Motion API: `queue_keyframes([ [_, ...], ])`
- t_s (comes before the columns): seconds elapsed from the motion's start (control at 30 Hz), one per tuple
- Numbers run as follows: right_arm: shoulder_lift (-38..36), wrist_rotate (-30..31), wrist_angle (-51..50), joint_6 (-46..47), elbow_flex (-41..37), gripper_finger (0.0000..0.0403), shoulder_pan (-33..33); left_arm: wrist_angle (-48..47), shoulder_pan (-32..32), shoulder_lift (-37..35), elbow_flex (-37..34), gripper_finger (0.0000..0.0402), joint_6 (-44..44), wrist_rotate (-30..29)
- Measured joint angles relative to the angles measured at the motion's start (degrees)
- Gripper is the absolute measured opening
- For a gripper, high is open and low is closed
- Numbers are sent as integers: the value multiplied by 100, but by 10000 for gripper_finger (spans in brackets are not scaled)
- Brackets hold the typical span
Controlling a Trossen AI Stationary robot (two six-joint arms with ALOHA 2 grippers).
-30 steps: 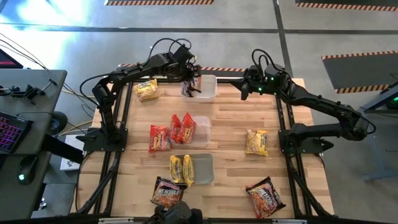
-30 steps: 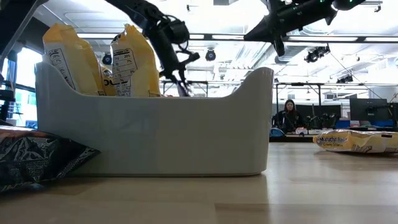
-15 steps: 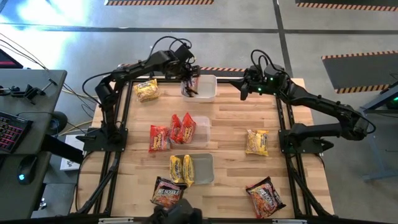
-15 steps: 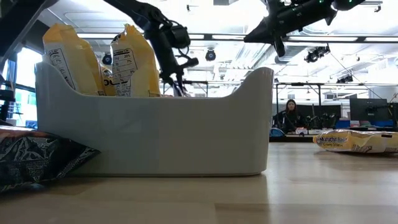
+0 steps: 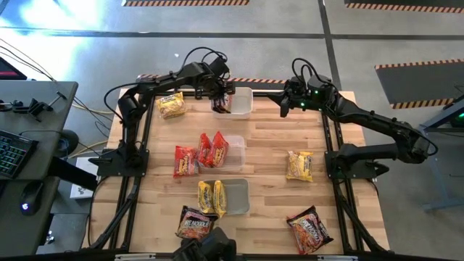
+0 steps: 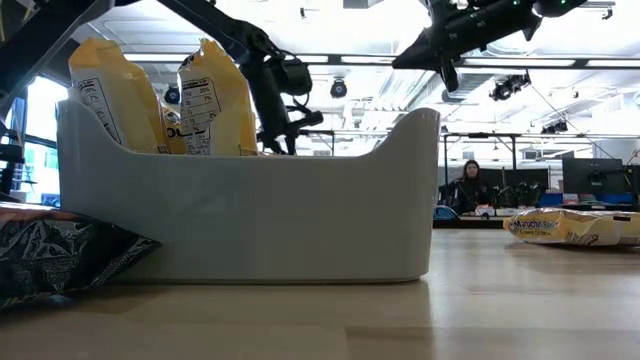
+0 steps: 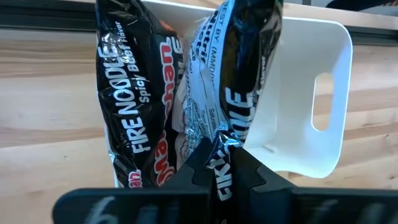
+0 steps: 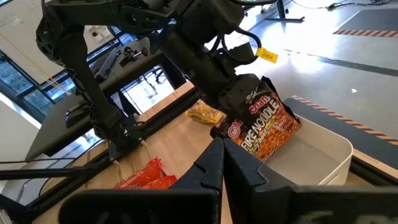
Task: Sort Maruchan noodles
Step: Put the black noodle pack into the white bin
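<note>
My left gripper (image 5: 221,96) is shut on a dark Maruchan packet (image 7: 239,81) over the far tub (image 5: 243,101). A second dark packet (image 7: 130,106) stands on edge in that tub beside it. My right gripper (image 5: 286,101) hovers shut to the right of the tub, holding nothing. Two red packets (image 5: 212,148) stand in the middle tub and two yellow ones (image 5: 212,197) in the near tub. Loose on the table lie a yellow packet (image 5: 172,105), a red one (image 5: 185,161), another yellow one (image 5: 299,165) and two dark ones (image 5: 194,225) (image 5: 310,228). My left gripper pinches the dark packet by its crimped top end (image 7: 221,163) between the two fingers, coming from above and pointing down. The packet hangs on edge below the fingers inside the far tub (image 7: 298,106), next to the other dark packet. Whether its lower end rests on the tub floor stays hidden.
The three tubs stand in a row down the table's middle. The near tub (image 6: 250,210) fills the low view, with a yellow packet (image 6: 570,225) to its right. Bare wood lies between the tubs and the right-hand packets. A person (image 6: 465,185) sits far behind the table.
My left gripper has come down slightly over the far tub and turned at the wrist. The dark packet it holds, which slanted across the tub, now stands more upright at the tub's left end. My right arm has kept still.
</note>
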Motion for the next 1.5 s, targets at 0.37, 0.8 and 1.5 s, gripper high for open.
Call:
queue_keyframes([
  [0.37, 0, -35, -250, -151, 0, 0, 0, -1, -8, 9, 0, 7, -57, -155],
  [0.8, 0, -44, -255, -169, 0, 0, 0, 52, -7, 50, -4, 10, -73, -307],
  [1.5, 0, -46, -290, -170, 0, 0, 0, 307, -5, 264, -11, 18, -73, -466],
])
